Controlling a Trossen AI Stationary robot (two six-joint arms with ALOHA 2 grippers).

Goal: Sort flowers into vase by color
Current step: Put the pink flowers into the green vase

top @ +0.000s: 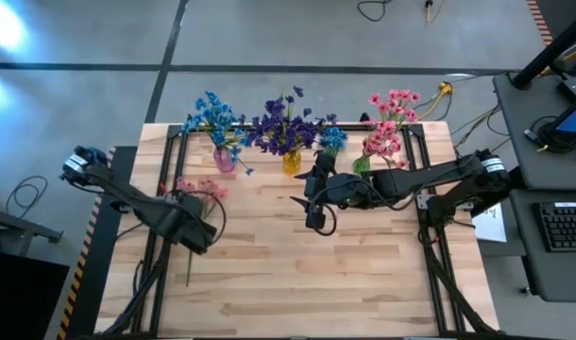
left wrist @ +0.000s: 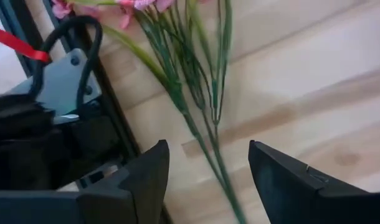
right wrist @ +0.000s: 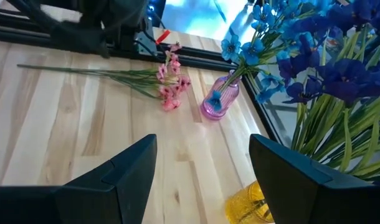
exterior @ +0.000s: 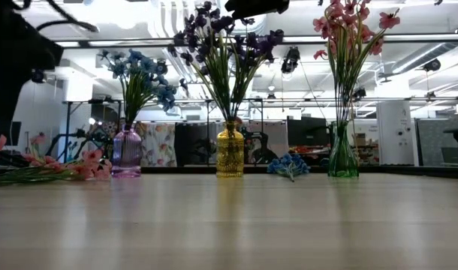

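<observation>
A pink flower sprig lies flat on the table at the left, blossoms toward the far side, its long green stem toward the near edge. My left gripper hangs open, pointing down over that stem, one finger on each side, not touching it. My right gripper hovers open and holds nothing above the table's middle. At the back stand a purple vase with blue flowers, a yellow vase with dark purple flowers and a green vase with pink flowers. A blue flower lies between the yellow and green vases.
A black metal frame runs along the table's left side, close beside my left gripper, and another rail runs along the right. The near half of the wooden table holds nothing but part of the pink sprig's stem.
</observation>
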